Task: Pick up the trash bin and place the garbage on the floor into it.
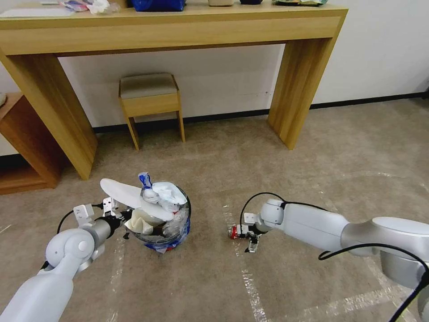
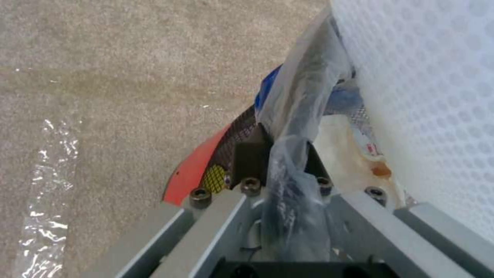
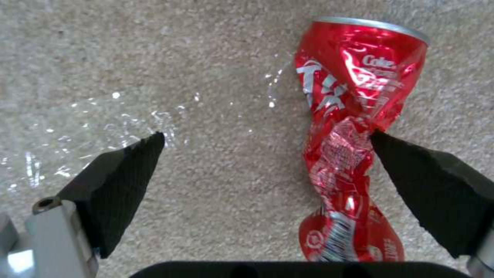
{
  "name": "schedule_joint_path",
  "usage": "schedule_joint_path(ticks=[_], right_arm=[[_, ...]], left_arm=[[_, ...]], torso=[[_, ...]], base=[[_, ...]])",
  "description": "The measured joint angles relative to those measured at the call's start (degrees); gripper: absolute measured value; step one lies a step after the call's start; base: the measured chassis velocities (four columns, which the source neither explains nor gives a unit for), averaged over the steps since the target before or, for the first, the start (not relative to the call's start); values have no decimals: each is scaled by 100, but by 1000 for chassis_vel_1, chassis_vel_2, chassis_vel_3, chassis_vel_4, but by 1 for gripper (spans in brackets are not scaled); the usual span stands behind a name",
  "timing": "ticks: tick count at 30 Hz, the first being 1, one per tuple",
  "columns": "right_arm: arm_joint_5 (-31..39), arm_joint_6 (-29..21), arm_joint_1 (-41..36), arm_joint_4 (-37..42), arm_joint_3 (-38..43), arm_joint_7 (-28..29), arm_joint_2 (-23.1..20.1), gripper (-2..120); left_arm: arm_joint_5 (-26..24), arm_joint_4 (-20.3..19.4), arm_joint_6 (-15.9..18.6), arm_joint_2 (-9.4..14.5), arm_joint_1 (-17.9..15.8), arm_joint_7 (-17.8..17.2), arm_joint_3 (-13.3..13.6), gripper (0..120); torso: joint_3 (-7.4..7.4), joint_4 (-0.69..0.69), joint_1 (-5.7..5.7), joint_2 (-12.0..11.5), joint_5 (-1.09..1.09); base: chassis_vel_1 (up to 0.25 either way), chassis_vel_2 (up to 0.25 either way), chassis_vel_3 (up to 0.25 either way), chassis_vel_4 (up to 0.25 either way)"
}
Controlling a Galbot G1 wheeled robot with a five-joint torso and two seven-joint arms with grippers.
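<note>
Right claw (image 3: 265, 148): I read its jaws as spread wide, hanging low over the carpet (image 1: 313, 152), with a crushed red can (image 3: 355, 127) lying on the floor between them. One black pad (image 3: 437, 185) sits against the can's pinched waist; the other pad (image 3: 121, 181) stands well apart from it. In the head view the can (image 1: 233, 232) shows as a small red spot just beside the claw (image 1: 251, 243), near a strip of clear tape (image 1: 250, 286) on the carpet.

Left claw (image 2: 280, 154): I see it clamped on the rim of the bin (image 2: 195, 170), with the clear bag liner (image 2: 298, 116) bunched between the pads. In the head view this claw (image 1: 121, 220) grips the bin (image 1: 176, 237) on the side nearest my left arm, with the bin to the left of the can. The bin is full: a flat white slipper sole (image 1: 129, 197) lies across the top and overhangs the rim, with crumpled tissue (image 1: 163, 194) beside it.

Behind the bin, a wooden desk (image 1: 170, 31) stands against the wall with a small stool (image 1: 149, 105) under it.
</note>
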Motion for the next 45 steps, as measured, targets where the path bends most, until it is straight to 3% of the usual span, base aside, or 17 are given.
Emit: schedule_joint_path(ticks=[9,17,18,21,23,27,30,33,35,38,45], right_arm=[[-163,-21,-38,-76,40,42,107,96],[-172,-91,7,121,60,11,-112,70],[-171,-103,19,169,70,4,-205,62],[-172,-106,24,212,79,-1,-277,57],[-202,-112,11,280,126,-4,-422,44],[-223,-113,-31,324,190,3,-503,34],[-223,-149,-96,440,325,74,-627,20],[-212,-169,-114,499,371,115,-687,17],[-149,-219,-158,693,561,199,-886,7],[-114,-234,-202,813,733,254,-1030,0],[-33,-317,-399,1248,1238,371,-1428,0]], left_arm=[[11,-22,-13,27,81,77,-83,1],[27,-97,-29,25,96,77,-73,1],[34,-113,-31,8,84,56,-46,1],[36,-134,-37,-8,74,32,-19,1],[40,-186,-45,-37,67,-19,37,1],[42,-218,-47,-43,73,-49,66,1],[30,-248,-50,-19,55,-51,136,1],[17,-248,-50,-9,23,-52,171,1],[-31,-233,-65,19,-110,-48,296,1],[-58,-191,-83,25,-190,-35,392,1],[-72,-40,-144,51,-357,158,645,1]], torso=[[0,-1,0,0,0],[0,0,0,0,2],[0,-1,0,0,1],[0,-2,0,0,1],[0,-3,0,0,2],[0,-1,0,0,1],[0,1,0,0,3],[0,1,0,0,2],[0,-2,0,0,3],[0,-3,0,0,0],[0,0,0,0,2]], base=[[0,0,0,0],[0,0,0,0],[0,0,0,0],[0,0,0,0],[0,0,0,0],[0,0,0,0],[0,0,0,0],[0,0,0,0],[0,0,0,0],[0,0,0,0],[0,0,0,0]])
